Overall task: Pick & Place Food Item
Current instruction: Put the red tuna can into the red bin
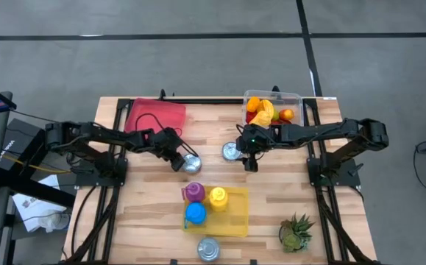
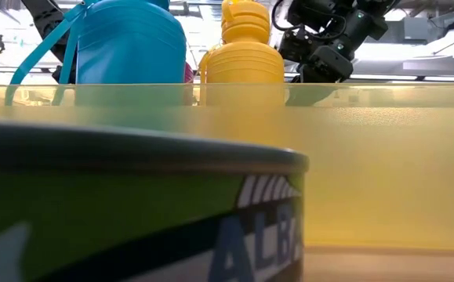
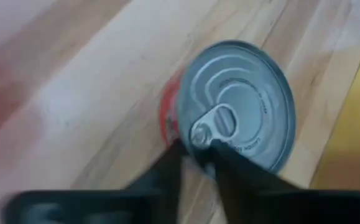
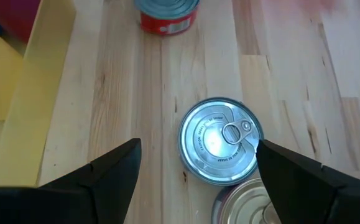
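The short red-sided tin can with a silver pull-tab lid [image 3: 235, 106] stands upright on the pale wooden table [image 1: 154, 213], left of centre, and the left gripper [image 3: 197, 152] sits right at its rim: in the left wrist view the two dark fingers are drawn close together, their tips meeting the lid's edge by the pull ring, though whether they actually pinch anything there cannot be told. A second silver pull-tab can [image 4: 220, 148] stands near the table's middle, directly below the right gripper [image 4: 195, 165], whose fingers are spread wide on either side of it without touching. A third shiny tin [image 4: 245, 202] lies just beside that can, partly cut off. Behind the right arm, a clear plastic tub of orange, yellow and red toy food [image 1: 271, 109] rests at the far edge, and a red tray [image 1: 155, 115] lies at the far left. Toward the near edge, a yellow tray [image 1: 231, 221] holds a purple bottle [image 1: 193, 192], a yellow bottle [image 1: 218, 197] and a blue bottle [image 1: 196, 213], well apart from both cans; a further tin [image 1: 208, 249] and a small green potted plant [image 1: 296, 232] stand nearest the front.
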`<state>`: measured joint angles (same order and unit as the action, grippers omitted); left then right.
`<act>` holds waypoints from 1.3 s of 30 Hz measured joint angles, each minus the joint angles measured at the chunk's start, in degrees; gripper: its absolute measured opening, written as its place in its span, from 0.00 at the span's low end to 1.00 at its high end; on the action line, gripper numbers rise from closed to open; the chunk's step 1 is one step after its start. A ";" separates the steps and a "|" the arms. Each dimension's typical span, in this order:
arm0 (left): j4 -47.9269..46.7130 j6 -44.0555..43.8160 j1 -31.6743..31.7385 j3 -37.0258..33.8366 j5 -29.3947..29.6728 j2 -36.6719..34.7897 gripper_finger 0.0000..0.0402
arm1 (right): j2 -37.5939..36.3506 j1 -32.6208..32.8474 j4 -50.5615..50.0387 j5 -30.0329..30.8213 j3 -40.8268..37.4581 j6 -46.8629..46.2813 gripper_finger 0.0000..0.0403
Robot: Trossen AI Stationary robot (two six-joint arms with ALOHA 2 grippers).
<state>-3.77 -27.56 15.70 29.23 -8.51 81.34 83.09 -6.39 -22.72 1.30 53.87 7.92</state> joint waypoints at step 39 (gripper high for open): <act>-10.69 9.19 14.47 0.19 14.28 -31.22 0.00 | 0.00 0.04 0.68 0.02 -0.02 -0.17 0.76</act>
<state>-14.46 -18.37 30.17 29.43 5.77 50.12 83.09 -6.35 -22.04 1.32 53.84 7.75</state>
